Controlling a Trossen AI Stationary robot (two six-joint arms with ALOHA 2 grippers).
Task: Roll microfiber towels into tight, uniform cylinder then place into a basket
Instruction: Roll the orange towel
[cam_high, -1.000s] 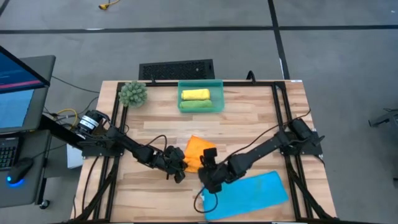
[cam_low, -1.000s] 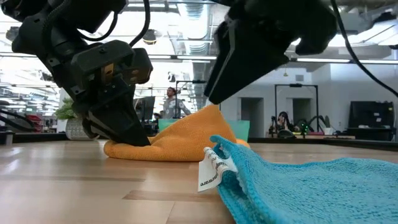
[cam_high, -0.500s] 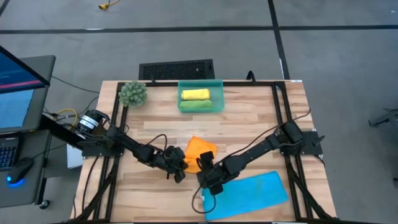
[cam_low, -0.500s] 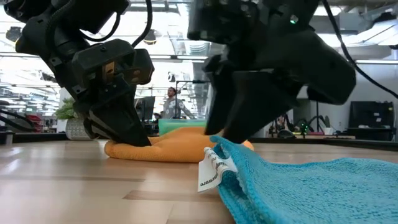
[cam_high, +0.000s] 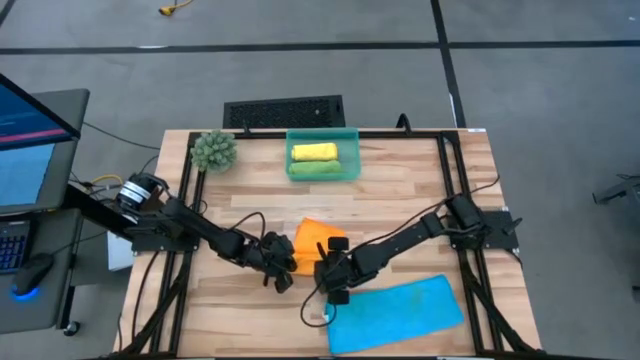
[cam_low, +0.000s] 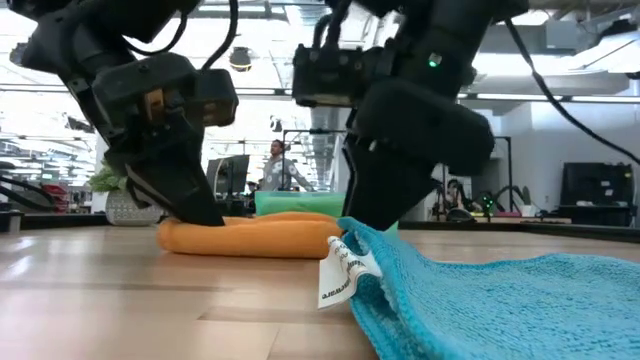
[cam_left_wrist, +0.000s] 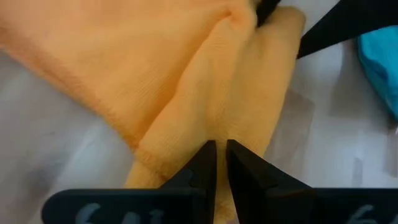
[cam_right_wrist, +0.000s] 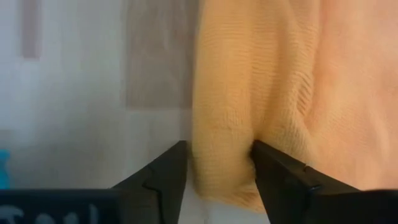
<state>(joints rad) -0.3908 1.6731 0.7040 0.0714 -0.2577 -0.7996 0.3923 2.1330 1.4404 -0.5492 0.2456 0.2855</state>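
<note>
Orange towel (cam_high: 318, 240) lies near the middle of the table (cam_high: 400, 190), partly rolled along its near edge into a low, flat tube that shows as a long orange ridge in the low view (cam_low: 250, 236). Both arms reach in to that rolled edge. The left claw (cam_high: 281, 270) is at the roll's left end; in its wrist view the two fingers (cam_left_wrist: 202, 168) are pinched nearly together on a fold of the orange cloth. The right claw (cam_high: 333, 275) is at the roll's right end, with its fingers (cam_right_wrist: 168, 171) set on either side of the cloth's rolled edge, closing on it.

Just in front of the right claw, a blue towel (cam_high: 395, 313) lies spread flat at the table's near right, with a white label (cam_low: 340, 270) at its corner. At the far side of the table, the teal basket (cam_high: 322, 155) holds a yellow roll (cam_high: 313, 151) and a green roll (cam_high: 315, 169) side by side. A spiky green plant ball (cam_high: 213, 150) sits just left of the basket.
</note>
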